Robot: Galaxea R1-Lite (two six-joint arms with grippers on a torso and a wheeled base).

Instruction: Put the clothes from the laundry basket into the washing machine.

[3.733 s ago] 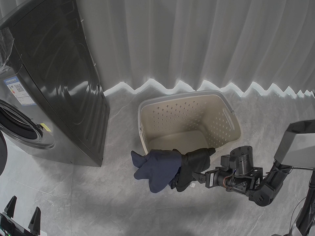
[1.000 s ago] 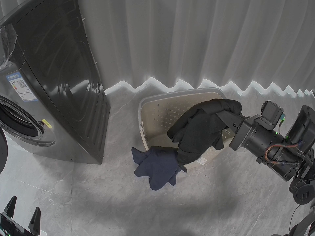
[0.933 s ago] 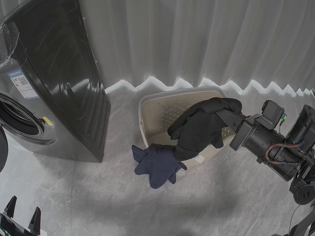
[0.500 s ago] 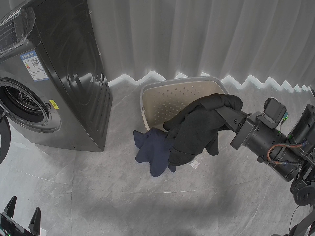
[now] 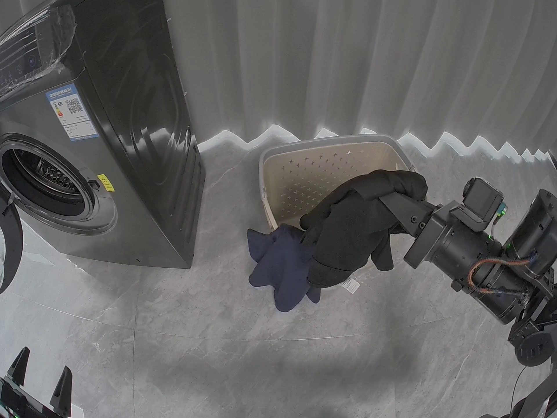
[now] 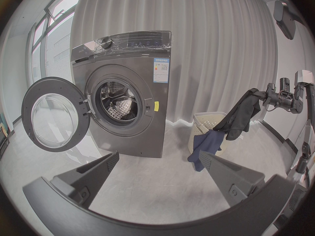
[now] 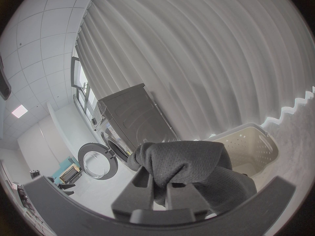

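right gripper (image 5: 395, 203): clamped tight on a top fold of the black garment (image 5: 348, 233), raised over the near rim of the laundry basket (image 5: 325, 144).
black garment: out of the basket, hanging free from that grip, lower end overlapping the navy garment (image 5: 284, 265); touching or caught there, cannot tell.
navy garment: draped over the basket's near left corner, spilling down onto the floor (image 5: 232, 343); gripped by nothing.
laundry basket: on the floor beside the washing machine (image 5: 145, 123), inner walls bare as far as visible, part of the bottom hidden behind the black cloth.
washing machine: door (image 6: 54, 113) swung fully open, drum (image 6: 119, 104) showing bare metal, no clothes seen inside.
left gripper (image 6: 157, 154): spread wide, holding nothing, low and well apart from both garments, facing the open drum.
done: one garment picked up; nothing loaded yet.
left to do: carry the black garment across the floor to the drum and let go inside, then fetch and load the navy one.
progress, by judgement: early, less than half.
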